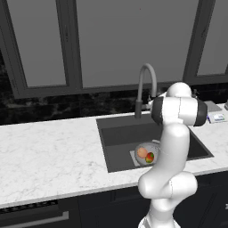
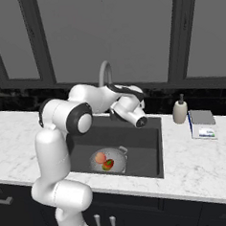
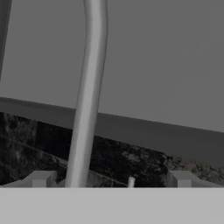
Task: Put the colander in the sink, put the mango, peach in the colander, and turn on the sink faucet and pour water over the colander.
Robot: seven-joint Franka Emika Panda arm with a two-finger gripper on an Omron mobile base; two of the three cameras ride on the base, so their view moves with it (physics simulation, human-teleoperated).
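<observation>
The grey colander (image 2: 119,154) stands on the floor of the dark sink (image 2: 144,146), holding the pale peach (image 2: 100,157) and the mottled mango (image 2: 108,164). From the left, the colander (image 1: 154,146), peach (image 1: 141,152) and mango (image 1: 150,157) peek out beside my arm. My gripper (image 3: 110,179) is open wide, level with the lower neck of the sink faucet (image 3: 87,100). The pipe stands between the fingertips, nearer the left one (image 3: 41,178), untouched. A small lever (image 3: 131,181) shows low beside it. The faucet (image 2: 104,72) arches over the basin. No water is in view.
A pump bottle (image 2: 180,110) and a flat box (image 2: 202,124) sit on the marble counter right of the sink. A wide stretch of counter (image 1: 49,151) lies to its left. Dark window frames and a black backsplash rise close behind the faucet.
</observation>
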